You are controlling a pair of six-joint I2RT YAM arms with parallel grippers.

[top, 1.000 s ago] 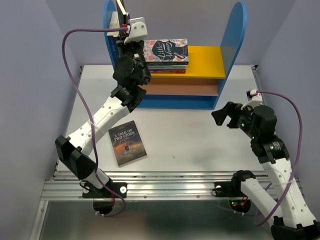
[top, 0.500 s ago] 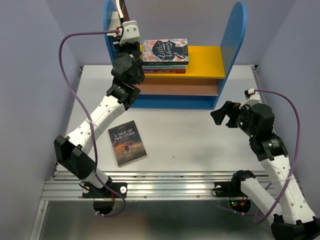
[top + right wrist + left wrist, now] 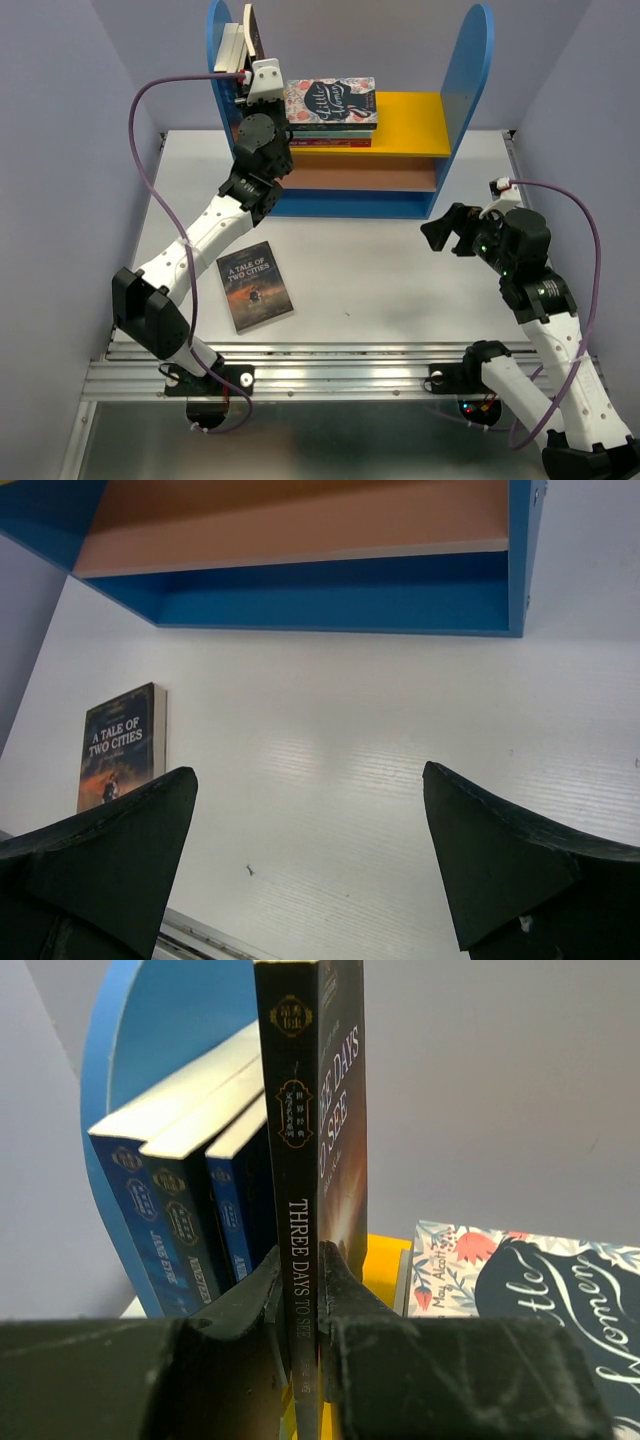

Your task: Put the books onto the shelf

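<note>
Up in the upper left of the top view, the left tool (image 3: pixel 248 72) is closed narrow on the lower spine of a thin dark paperback titled Three Days to See (image 3: pixel 300 1160). It holds the book upright at the left end of the small bookshelf with tall blue round-topped side panels (image 3: pixel 470 70), over the yellow upper board (image 3: pixel 415 120); I cannot tell whether the book's bottom edge touches that board. Just left of it, three blue-spined paperbacks (image 3: pixel 170 1210) stand against the left panel. To its right, a flat stack topped by a floral pink-and-navy cover (image 3: pixel 332 100) lies on the same board. Lower left of centre, a dark-covered paperback reading A Tale of Two Cities (image 3: pixel 255 285) lies flat and face up on the white desk (image 3: pixel 400 280), well apart from the shelf. At the right of the frame, the right tool (image 3: pixel 440 232) hangs above the desk with its jaws spread wide, holding nothing.
</note>
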